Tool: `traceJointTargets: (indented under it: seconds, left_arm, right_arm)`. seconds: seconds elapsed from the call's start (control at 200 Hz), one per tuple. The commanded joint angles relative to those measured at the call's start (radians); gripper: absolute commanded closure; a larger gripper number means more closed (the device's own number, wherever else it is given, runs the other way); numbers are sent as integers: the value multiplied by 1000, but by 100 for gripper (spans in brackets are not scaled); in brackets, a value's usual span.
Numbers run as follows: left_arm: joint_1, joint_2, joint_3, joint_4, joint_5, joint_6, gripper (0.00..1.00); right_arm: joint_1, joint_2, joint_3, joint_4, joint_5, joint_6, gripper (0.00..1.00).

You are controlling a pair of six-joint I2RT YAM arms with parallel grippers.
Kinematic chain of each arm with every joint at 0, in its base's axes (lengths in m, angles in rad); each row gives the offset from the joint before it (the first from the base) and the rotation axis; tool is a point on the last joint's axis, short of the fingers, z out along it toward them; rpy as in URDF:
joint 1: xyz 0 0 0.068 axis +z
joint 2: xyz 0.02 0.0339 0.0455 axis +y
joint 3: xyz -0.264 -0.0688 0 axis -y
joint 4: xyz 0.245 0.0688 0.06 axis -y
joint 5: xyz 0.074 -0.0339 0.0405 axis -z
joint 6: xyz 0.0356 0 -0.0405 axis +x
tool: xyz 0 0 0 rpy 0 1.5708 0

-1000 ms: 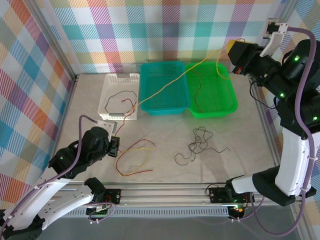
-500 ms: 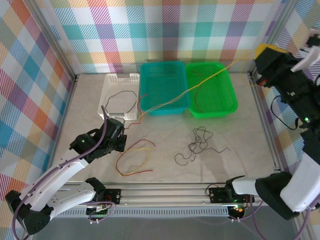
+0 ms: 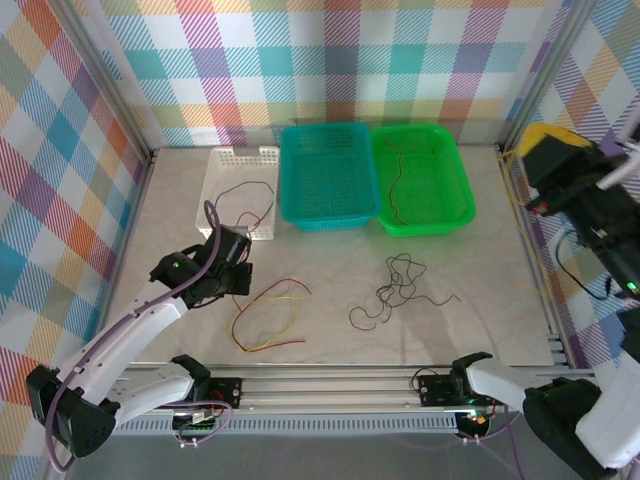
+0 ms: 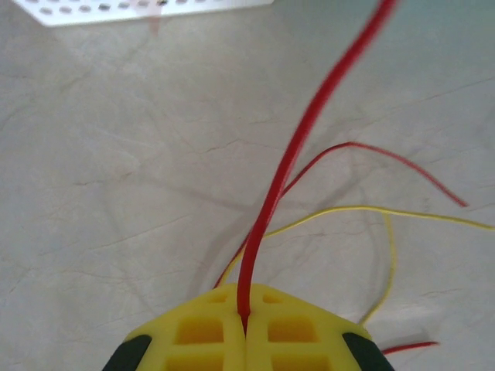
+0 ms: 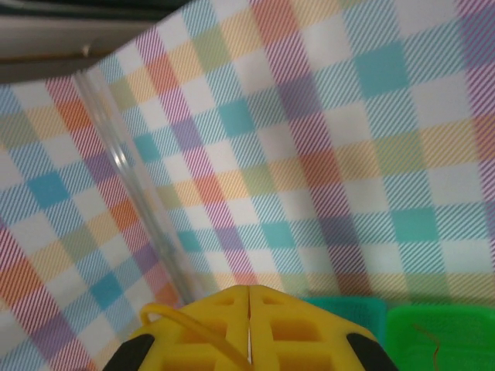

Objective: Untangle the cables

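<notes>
Red wire [image 4: 298, 147] pinched tight in the left gripper [image 4: 246, 318], low over the table [image 4: 100, 193].
Up by the checked wall [image 5: 348, 116], the right gripper [image 5: 249, 297] is closed on a yellow wire bit [image 5: 166, 313]. A black wire tangle [image 3: 400, 285] lies on the table. One brown wire [image 3: 395, 190] sits in the green basket [image 3: 425, 229], and a dark wire [image 3: 243, 185] in the white basket [image 3: 240, 152].

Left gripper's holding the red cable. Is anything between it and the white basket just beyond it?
Nothing visible. Bare table lies between the left gripper, shut on the red cable, and the white basket. A yellow cable lies on the table to the right, off that path.
</notes>
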Motion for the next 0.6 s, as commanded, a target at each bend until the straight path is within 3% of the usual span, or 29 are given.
traceJointTargets:
  seconds: [0.0,0.345,0.595]
  left_arm:
    - [10,-80,55,34,87,-9,100]
    - [6,-320,-83,252,167,19,100]
    - [6,-325,-110,257,144,23,100]
  right_arm:
    - [3,62,-70,73,-180,36,100]
    - [2,200,-108,258,-322,76,100]
    - [30,434,43,269,-343,71,100]
